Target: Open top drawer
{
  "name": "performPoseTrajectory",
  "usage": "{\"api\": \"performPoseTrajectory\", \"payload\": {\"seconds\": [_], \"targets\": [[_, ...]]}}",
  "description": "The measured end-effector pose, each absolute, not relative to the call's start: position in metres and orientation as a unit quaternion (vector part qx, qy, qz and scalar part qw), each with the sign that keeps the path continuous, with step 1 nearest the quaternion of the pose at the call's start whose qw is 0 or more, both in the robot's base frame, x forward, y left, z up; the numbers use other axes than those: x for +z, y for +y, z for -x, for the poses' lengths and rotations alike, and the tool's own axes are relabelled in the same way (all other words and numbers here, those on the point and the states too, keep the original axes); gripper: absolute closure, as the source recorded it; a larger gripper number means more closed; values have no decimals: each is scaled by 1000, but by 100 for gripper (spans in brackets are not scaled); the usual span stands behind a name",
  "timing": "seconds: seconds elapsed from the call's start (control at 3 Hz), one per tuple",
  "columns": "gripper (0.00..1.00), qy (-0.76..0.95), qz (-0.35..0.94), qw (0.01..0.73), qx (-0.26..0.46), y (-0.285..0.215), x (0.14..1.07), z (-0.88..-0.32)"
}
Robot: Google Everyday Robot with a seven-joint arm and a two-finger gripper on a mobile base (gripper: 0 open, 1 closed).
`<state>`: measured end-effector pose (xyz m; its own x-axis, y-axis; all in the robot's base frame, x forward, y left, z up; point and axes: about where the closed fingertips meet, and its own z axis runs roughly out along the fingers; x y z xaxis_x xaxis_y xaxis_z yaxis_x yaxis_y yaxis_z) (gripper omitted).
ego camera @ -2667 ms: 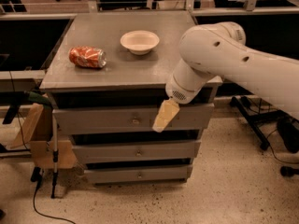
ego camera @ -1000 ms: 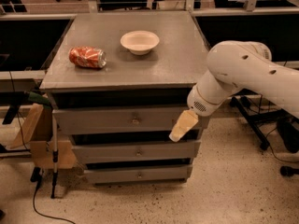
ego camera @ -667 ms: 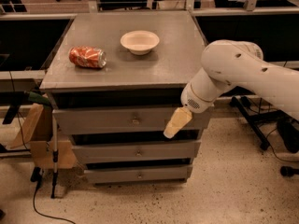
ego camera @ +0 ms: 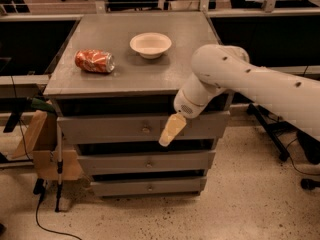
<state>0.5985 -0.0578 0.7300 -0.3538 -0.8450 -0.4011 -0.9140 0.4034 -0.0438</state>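
Observation:
The top drawer (ego camera: 110, 129) is the tallest grey front of three under the cabinet top, with a small round knob (ego camera: 145, 130) at its middle. Its front stands out a little from the cabinet, with a dark gap above it. My gripper (ego camera: 170, 130) hangs from the white arm (ego camera: 240, 81) in front of the drawer front, just right of the knob and pointing down to the left. Only its pale yellow fingers show as one shape.
Two shorter drawers (ego camera: 145, 162) sit below. On the cabinet top (ego camera: 115, 71) lie a crushed red can (ego camera: 94, 61) and a white bowl (ego camera: 150, 44). A cardboard box (ego camera: 42, 144) and a cane (ego camera: 58, 159) stand at the cabinet's left. Chair legs are at the right.
My gripper first swung right, away from the knob, then came back left along the top drawer's front and now sits close to the knob. The drawer has not visibly moved.

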Motion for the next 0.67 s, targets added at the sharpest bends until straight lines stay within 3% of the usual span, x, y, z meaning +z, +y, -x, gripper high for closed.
{"api": "performPoseTrajectory", "payload": {"seconds": [0.67], "targets": [[0,824,540,143,94,-42,692,-598]]}}
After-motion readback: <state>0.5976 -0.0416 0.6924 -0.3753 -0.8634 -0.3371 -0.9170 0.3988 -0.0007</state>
